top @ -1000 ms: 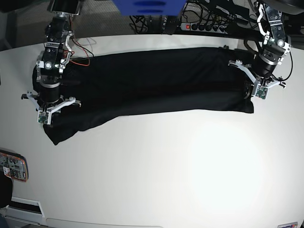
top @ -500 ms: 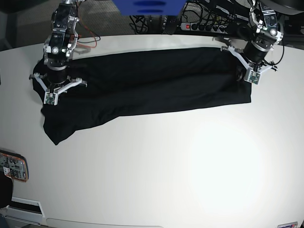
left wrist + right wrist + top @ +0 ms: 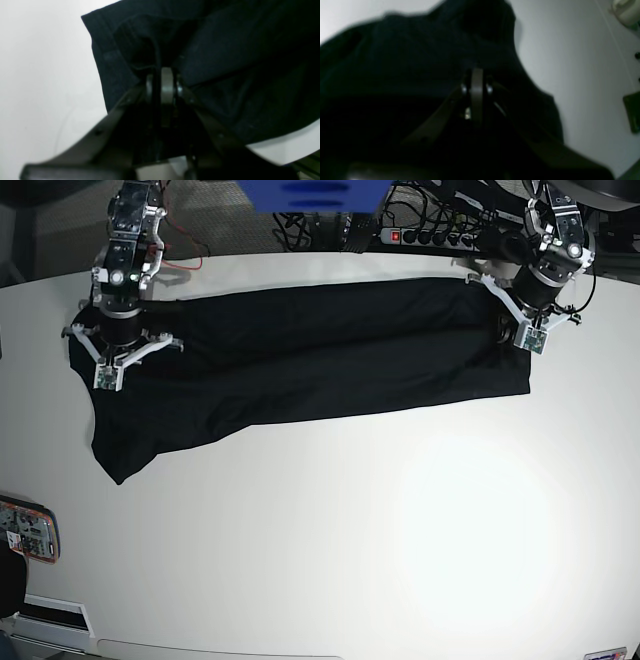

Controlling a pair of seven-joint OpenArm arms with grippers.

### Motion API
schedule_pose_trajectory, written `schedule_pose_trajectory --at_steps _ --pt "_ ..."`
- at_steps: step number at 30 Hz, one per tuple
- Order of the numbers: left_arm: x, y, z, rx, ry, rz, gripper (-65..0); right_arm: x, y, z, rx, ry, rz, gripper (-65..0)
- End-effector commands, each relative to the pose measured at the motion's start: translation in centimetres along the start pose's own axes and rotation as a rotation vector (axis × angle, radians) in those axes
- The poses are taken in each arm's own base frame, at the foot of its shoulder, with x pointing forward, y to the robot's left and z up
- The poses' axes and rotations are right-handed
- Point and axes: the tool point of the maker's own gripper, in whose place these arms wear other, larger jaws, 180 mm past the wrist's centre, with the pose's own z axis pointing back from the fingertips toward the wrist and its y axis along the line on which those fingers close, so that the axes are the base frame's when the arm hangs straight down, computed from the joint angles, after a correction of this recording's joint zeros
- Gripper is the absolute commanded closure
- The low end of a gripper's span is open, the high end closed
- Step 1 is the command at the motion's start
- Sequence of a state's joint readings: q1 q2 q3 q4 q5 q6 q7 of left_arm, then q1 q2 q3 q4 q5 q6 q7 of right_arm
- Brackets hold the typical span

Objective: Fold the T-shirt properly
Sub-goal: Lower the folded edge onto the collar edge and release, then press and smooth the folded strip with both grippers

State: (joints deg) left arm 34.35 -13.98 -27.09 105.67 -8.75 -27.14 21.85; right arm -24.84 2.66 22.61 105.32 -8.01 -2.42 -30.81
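Note:
The black T-shirt (image 3: 320,360) lies as a long folded band across the far half of the white table (image 3: 350,530). Its near left corner trails toward me. At the band's right end, my left gripper (image 3: 512,328) is shut on the cloth. In the left wrist view the left gripper (image 3: 162,72) pinches a fold of the T-shirt (image 3: 225,50) beside a hemmed edge. My right gripper (image 3: 112,362) is shut on the band's left end. In the right wrist view the right gripper (image 3: 476,75) sits closed in the dark T-shirt (image 3: 395,62), blurred.
A power strip (image 3: 430,235) and cables run behind the table's far edge, next to a blue object (image 3: 315,195). Red wires (image 3: 180,270) hang by the right arm. A small orange-rimmed device (image 3: 25,530) lies at the table's left edge.
Both grippers have moved toward the table's far edge with the cloth held. The T-shirt's far layer has been drawn back with them and the band lies flatter.

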Motion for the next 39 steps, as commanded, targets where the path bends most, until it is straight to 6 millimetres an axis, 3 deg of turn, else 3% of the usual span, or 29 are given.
schedule_pose_trajectory --at_steps 1,5,13,18,22,26,30,33,36,39 --pt "0.9 0.4 0.3 0.009 -0.033 -0.010 0.0 1.4 -0.5 0.1 -0.016 -0.048 0.006 0.0" --pt "0.9 0.6 0.4 0.012 -0.030 -0.022 0.0 0.4 -0.6 0.5 -0.015 -0.026 0.013 -5.6" --pt "0.7 0.7 1.2 0.008 -0.018 -0.051 -17.0 0.2 -0.6 0.7 -0.015 -0.021 0.016 -6.4" --pt "1.5 0.4 2.4 0.007 -0.031 -0.090 -23.2 0.4 -0.6 0.7 -0.015 -0.026 0.016 -11.3" --pt "2.0 2.0 3.8 0.061 -0.039 -0.105 -27.0 1.0 -0.7 0.9 -0.016 -0.043 0.016 -16.9" --pt "2.9 2.2 4.1 0.071 -0.061 -0.110 -27.9 1.2 -0.4 0.8 -0.010 -0.046 0.016 -17.6" --pt "4.2 -1.9 2.0 -0.047 -0.101 -0.112 -27.9 1.0 -0.4 0.7 -0.009 -0.040 0.014 -17.4" --pt "3.2 -4.2 -0.3 -0.122 -0.063 -0.085 -27.9 1.0 -0.3 0.7 -0.008 -0.040 0.015 -17.4" --pt "2.8 -5.0 -2.5 -0.147 -0.051 -0.035 -27.9 0.9 -0.4 0.8 -0.009 -0.026 0.016 -17.4" --pt "2.8 -5.2 -3.0 -0.145 -0.053 -0.012 -27.9 1.3 -0.6 0.8 -0.013 -0.007 0.019 -17.4"
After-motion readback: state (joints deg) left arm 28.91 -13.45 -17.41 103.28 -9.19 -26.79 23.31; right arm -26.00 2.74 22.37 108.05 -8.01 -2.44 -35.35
